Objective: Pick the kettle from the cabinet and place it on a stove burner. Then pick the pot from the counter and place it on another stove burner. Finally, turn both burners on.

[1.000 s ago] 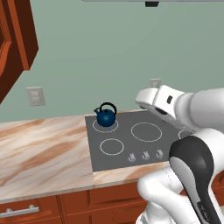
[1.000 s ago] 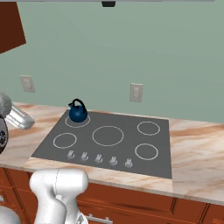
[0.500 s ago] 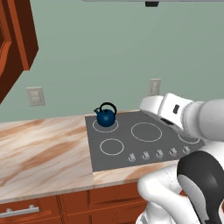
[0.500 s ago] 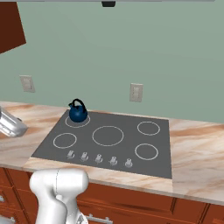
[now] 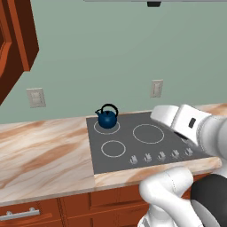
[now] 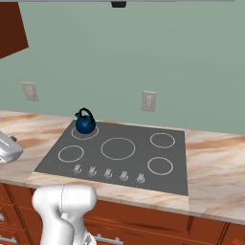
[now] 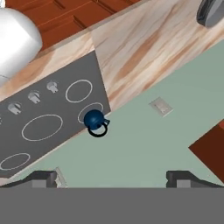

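Note:
The dark-blue kettle (image 5: 107,118) (image 6: 85,122) (image 7: 93,120) stands upright on the back-left burner of the dark cooktop (image 5: 133,146) (image 6: 134,158) (image 7: 52,131). In the hand view my gripper (image 7: 116,178) is open, its two fingertips wide apart with nothing between them, well away from the kettle. A grey rounded thing at that view's top right corner looks like the pot (image 7: 211,11), on the marble counter (image 7: 148,48) and mostly cut off. A corner of the reddish-brown cabinet (image 5: 17,40) (image 6: 12,28) (image 7: 210,146) shows. My white forearm (image 5: 186,126) crosses above the cooktop's right side.
Other burners are bare: the front-left ring (image 5: 113,148) and the large centre ring (image 6: 117,148). A row of knobs (image 5: 159,156) (image 6: 107,173) lines the cooktop's front edge. Wall outlets (image 5: 36,97) (image 6: 149,101) sit on the green wall. Wide counter (image 5: 40,150) lies left of the cooktop.
The arm has swung lower and rightward in the left base view, and its end has sunk at the left edge of the right base view. The kettle has stayed put.

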{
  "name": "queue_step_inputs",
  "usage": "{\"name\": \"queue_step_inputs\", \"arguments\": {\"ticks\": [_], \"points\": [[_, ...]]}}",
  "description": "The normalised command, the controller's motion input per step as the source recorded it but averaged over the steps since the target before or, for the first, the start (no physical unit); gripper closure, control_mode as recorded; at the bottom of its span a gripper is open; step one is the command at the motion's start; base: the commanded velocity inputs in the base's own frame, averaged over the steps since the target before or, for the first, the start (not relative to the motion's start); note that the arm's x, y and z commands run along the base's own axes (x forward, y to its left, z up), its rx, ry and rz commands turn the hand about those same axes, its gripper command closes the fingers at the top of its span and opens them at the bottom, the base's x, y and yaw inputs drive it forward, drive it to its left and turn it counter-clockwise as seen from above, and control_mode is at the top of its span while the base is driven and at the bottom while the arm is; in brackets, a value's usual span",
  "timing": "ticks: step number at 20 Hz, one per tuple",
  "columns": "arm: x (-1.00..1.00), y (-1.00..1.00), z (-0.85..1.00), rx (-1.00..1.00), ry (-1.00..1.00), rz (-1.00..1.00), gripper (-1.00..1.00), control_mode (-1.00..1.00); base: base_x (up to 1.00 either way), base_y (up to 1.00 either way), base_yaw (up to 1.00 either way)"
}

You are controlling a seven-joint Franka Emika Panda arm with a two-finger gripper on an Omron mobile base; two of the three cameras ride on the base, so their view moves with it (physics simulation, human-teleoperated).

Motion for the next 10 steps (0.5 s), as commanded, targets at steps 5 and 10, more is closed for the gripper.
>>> {"name": "queue_step_inputs", "arguments": {"ticks": [5, 10], "points": [[-0.03, 0.00, 0.00, 0.00, -0.01, 0.00, -1.00, 1.00, -0.19, 0.00, -0.01], [0.00, 0.00, 0.00, 0.00, 0.00, 0.00, -1.00, 1.00, -0.71, 0.01, -0.03]]}}
